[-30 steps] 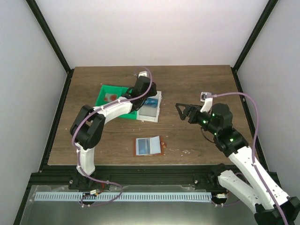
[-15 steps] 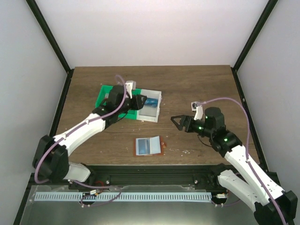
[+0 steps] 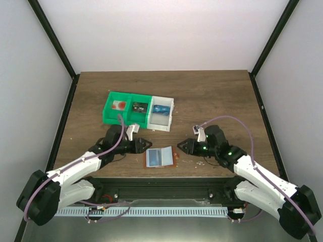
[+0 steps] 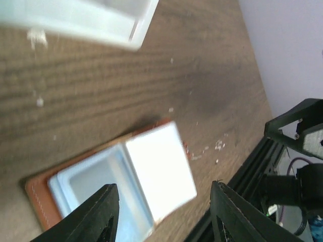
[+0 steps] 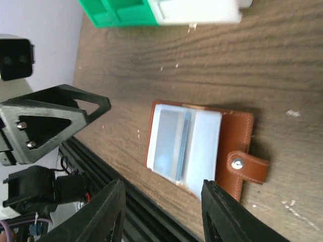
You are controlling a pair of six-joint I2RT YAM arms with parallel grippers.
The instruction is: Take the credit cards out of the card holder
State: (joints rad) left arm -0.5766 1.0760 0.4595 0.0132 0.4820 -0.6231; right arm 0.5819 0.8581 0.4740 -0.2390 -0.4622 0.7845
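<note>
I see the card holder [image 5: 201, 143] lying open mid-frame, its snap tab [image 5: 248, 167] lower right; right gripper [image 5: 162, 194] at the bottom edge, jaws apart.

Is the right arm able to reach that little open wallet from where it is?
Probably yes: its claw hovers just right of the wallet, open, with nothing blocking the gap between them.

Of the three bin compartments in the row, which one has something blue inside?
The white bin, at the right end of the row: a blue card lies in it. The green bin's two compartments hold a red thing and a dark thing.
</note>
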